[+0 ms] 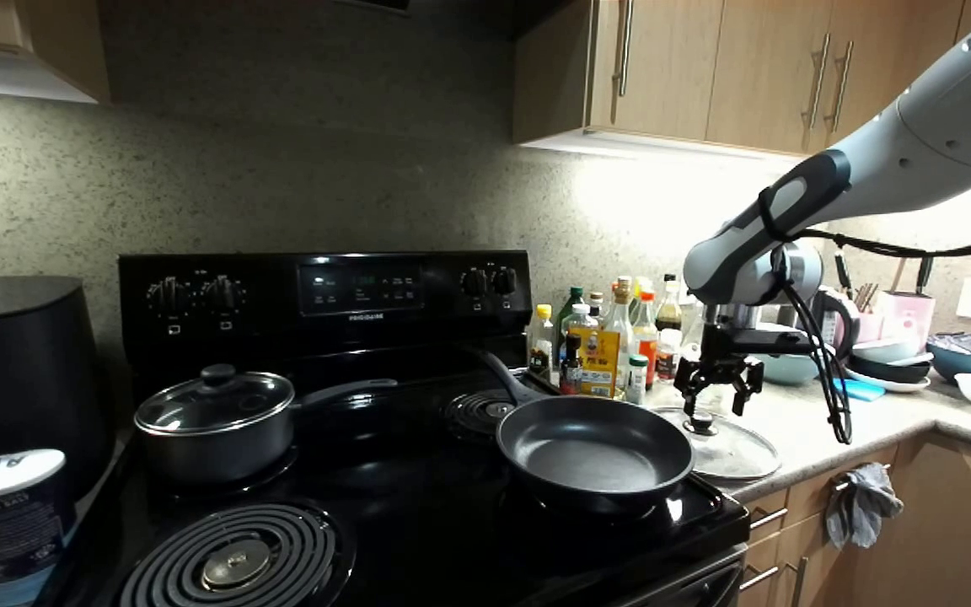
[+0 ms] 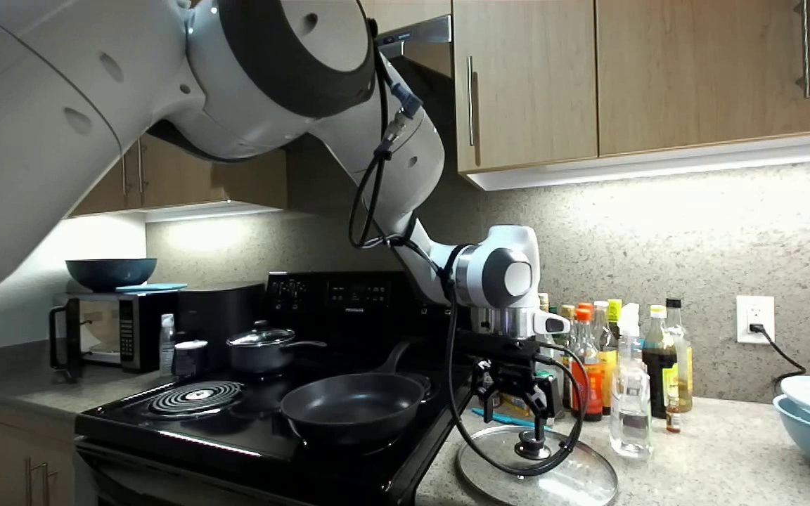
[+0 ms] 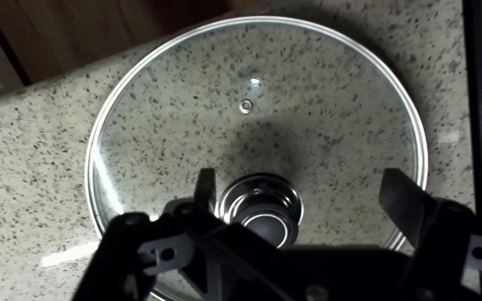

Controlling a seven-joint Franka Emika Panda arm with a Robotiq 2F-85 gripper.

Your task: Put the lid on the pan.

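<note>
Wrist view showed me the end effector (image 3: 299, 186) spread wide over the lid (image 3: 257, 142), holding nothing, with the knob (image 3: 268, 226) nearer one finger (image 3: 205, 188). The lid lay on the surface (image 3: 36, 167) beside the stove (image 1: 418, 523), apart from the pan (image 1: 595, 451). I judged this the grasping step; the next move called for centring and gripping the knob.

Free air above pan (image 1: 591, 453), bottles (image 2: 593, 385) near lid (image 3: 257, 146)

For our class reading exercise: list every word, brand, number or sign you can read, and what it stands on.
"SEA SALT": on the salt canister.
"FRIGIDAIRE": on the stove control panel, slightly blurred.
Too small or blurred: other print on the salt canister, display, knobs, bottle labels and yellow box.
</note>
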